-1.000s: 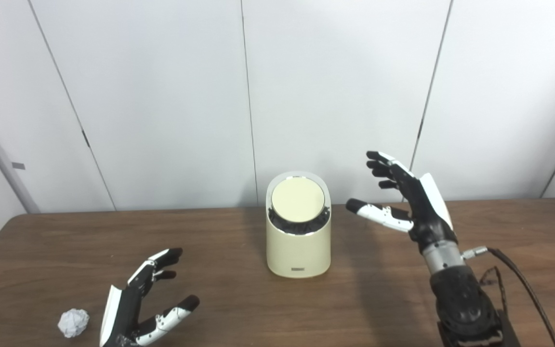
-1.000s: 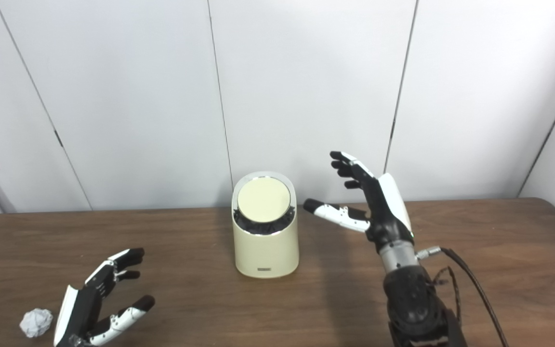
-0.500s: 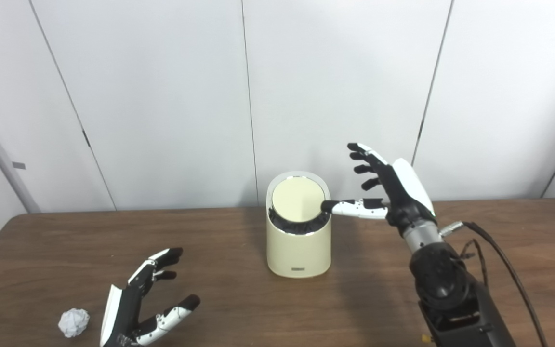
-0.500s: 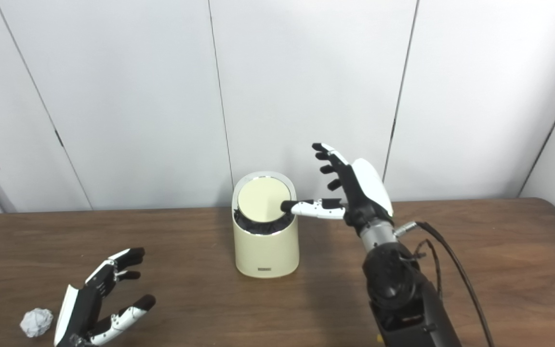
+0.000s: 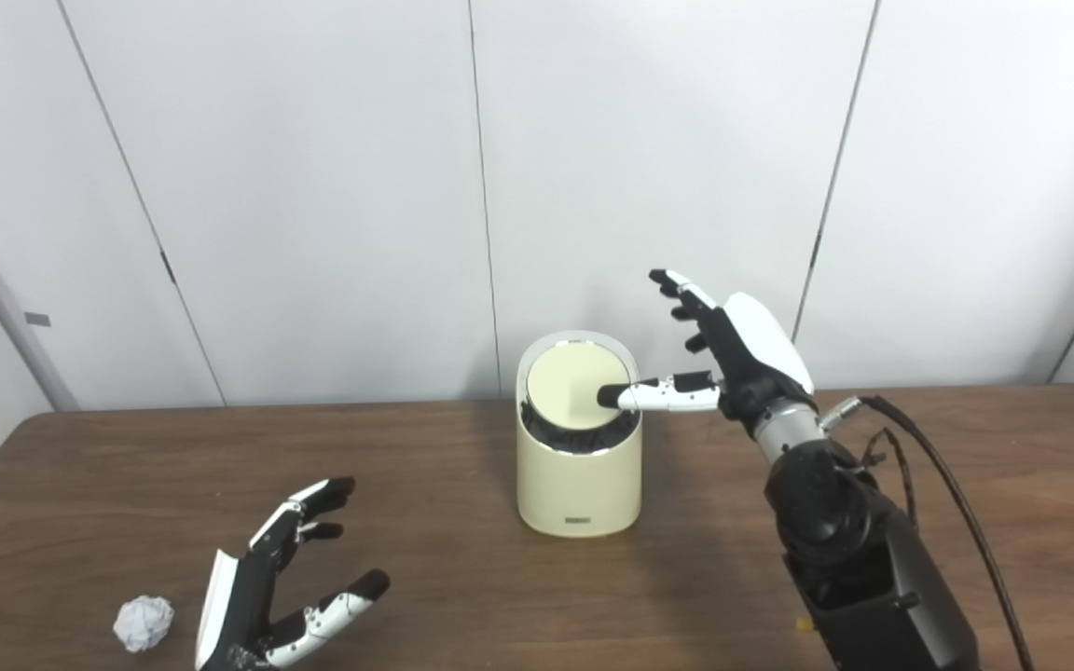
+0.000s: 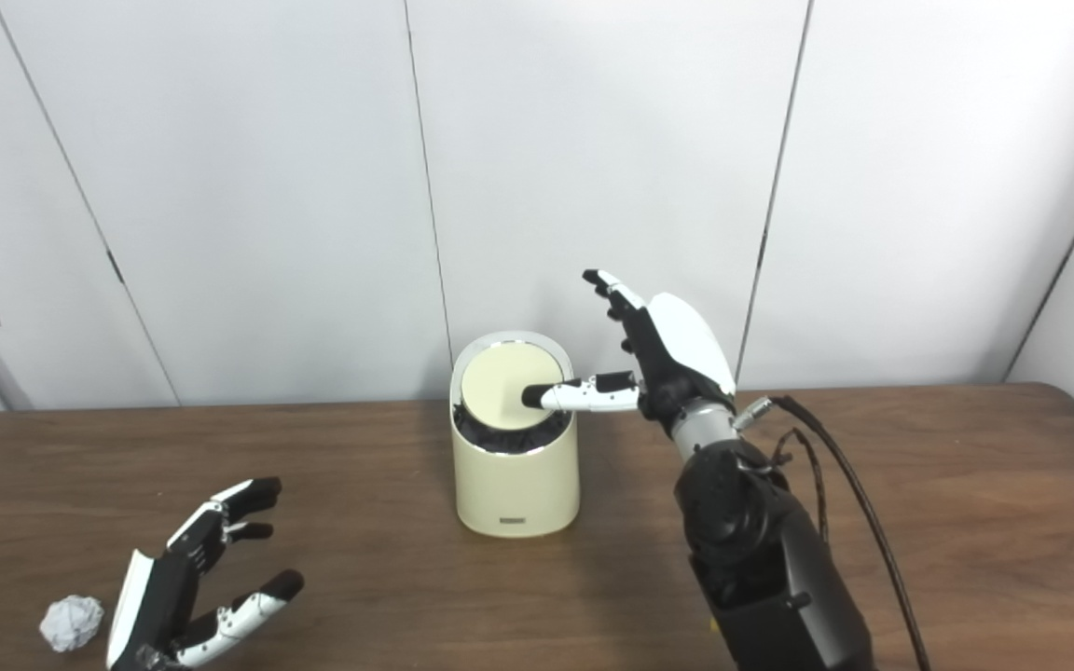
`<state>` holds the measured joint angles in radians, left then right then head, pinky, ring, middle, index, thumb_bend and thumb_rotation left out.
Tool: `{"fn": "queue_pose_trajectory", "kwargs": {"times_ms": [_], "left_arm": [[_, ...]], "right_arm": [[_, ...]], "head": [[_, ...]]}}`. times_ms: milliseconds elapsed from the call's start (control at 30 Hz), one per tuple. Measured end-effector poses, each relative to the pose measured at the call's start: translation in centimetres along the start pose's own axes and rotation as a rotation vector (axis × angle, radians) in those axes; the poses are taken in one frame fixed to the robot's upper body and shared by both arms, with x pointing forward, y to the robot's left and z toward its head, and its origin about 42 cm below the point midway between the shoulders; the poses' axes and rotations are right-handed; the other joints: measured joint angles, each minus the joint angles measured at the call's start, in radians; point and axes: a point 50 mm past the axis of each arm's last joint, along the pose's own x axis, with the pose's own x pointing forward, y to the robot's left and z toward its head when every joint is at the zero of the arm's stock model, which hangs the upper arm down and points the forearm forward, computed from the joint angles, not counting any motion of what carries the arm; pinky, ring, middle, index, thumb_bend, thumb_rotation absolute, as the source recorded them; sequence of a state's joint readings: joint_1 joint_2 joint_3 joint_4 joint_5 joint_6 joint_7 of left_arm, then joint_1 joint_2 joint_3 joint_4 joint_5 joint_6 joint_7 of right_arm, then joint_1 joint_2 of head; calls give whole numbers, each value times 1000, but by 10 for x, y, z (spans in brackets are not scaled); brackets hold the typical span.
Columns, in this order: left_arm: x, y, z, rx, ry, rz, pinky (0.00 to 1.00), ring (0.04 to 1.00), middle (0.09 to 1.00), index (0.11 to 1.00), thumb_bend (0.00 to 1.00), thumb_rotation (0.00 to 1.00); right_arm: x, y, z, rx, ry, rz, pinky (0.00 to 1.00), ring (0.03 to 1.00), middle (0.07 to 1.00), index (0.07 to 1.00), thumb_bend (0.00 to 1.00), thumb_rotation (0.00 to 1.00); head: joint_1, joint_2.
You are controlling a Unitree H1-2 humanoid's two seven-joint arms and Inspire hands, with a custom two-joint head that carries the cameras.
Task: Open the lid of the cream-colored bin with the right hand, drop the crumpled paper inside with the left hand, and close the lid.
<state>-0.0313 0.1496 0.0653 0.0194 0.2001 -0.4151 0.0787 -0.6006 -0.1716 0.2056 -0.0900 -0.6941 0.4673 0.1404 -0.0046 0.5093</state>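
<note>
The cream-colored bin stands mid-table with its round lid tilted toward me and resting down, a black liner showing under its front rim. My right hand is open beside the bin's right side, its thumb lying across the lid's right part and its fingers spread upward behind. The crumpled paper lies near the table's front left edge. My left hand is open, palm facing right, just right of the paper and apart from it.
The brown wooden table reaches from edge to edge. White wall panels stand close behind the bin. A black cable runs from my right wrist down to the lower right.
My right hand has moved left from beside the bin until its thumb rests on the lid. The left hand, paper and bin have stayed put.
</note>
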Motion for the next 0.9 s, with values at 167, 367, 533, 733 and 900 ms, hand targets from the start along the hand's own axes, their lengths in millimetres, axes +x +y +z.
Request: {"fn": "queue_pose_trajectory", "kwargs": {"times_ms": [167, 367, 533, 733, 900], "left_arm": [[0, -1, 0, -1, -1, 0, 690, 789, 799, 778, 862, 510], [0, -2, 2, -4, -3, 2, 688, 788, 799, 780, 870, 506], [0, -3, 3, -8, -5, 3, 690, 788, 798, 781, 872, 503], [-1, -5, 5, -2, -11, 0, 678, 782, 795, 777, 863, 512], [-1, -6, 6, 5, -14, -4, 680, 783, 795, 776, 860, 506]], "right_arm": [[7, 9, 7, -10, 5, 21, 697, 849, 894, 924, 1000, 453], [13, 16, 6, -47, 19, 42, 736, 868, 911, 926, 1000, 414], [18, 21, 5, -74, 23, 58, 711, 847, 903, 915, 1000, 421], [19, 27, 2, -97, 29, 81, 757, 869, 908, 919, 1000, 422], [25, 25, -2, -116, 41, 83, 798, 890, 914, 921, 1000, 412]], "head": [[3, 5], [6, 6], [11, 9], [12, 12], [12, 15]]}}
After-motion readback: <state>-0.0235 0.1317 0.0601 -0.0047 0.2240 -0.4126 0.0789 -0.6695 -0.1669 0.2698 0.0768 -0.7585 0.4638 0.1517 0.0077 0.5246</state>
